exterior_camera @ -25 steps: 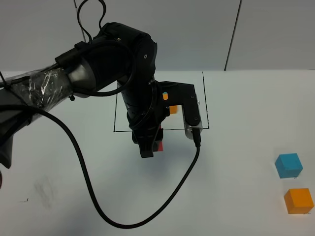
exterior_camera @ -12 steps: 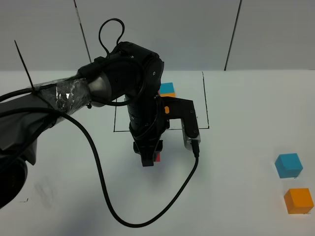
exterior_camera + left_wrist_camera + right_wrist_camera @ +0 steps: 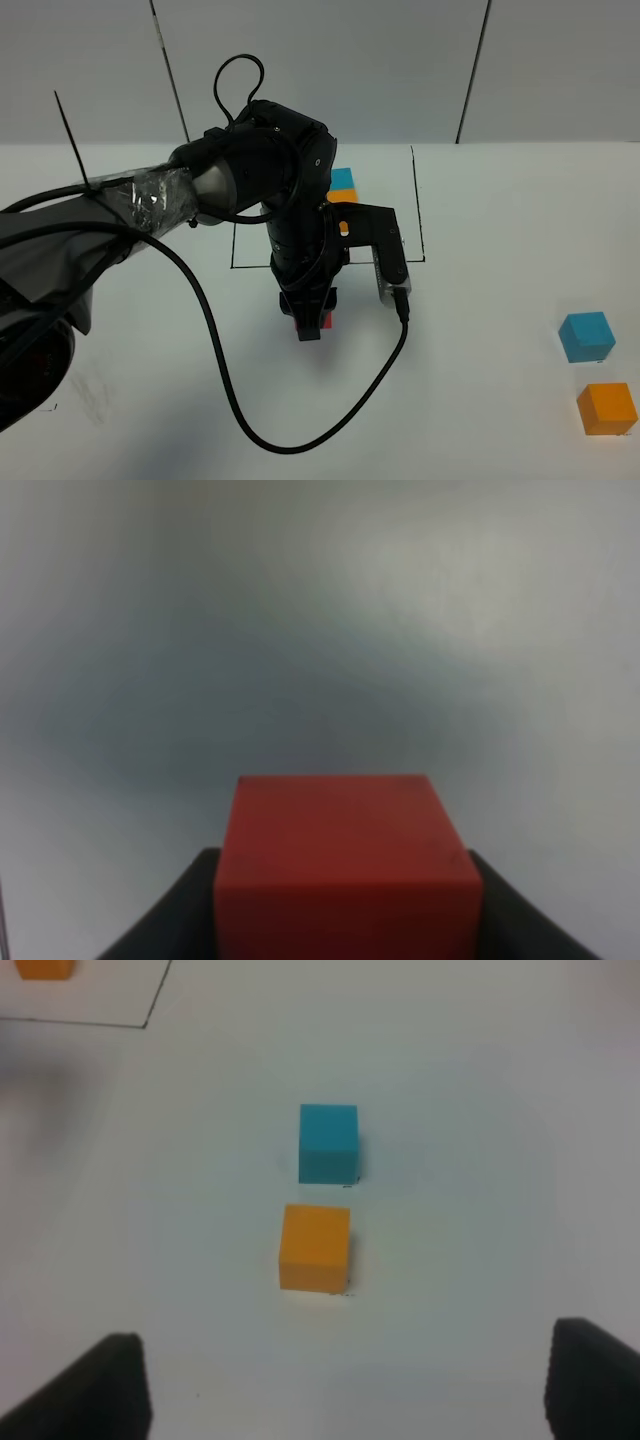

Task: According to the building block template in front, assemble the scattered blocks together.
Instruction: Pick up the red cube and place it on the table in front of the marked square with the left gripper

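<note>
On the left, your left gripper [image 3: 308, 325] is clamped on the red block [image 3: 340, 865], right down at the worktop [image 3: 480, 300]. It sits just in front of the black outline of the building block template [image 3: 342, 180]. I can't tell whether the block touches down. This looks like the placing step: set it square, then release. Over on the right, the light blue block [image 3: 586, 336] and orange block [image 3: 606, 408] sit near each other, well apart from red. Your right gripper [image 3: 345, 1385] hangs above them, jaws apart and empty. Blue looks like the next pick, to butt against red.
</note>
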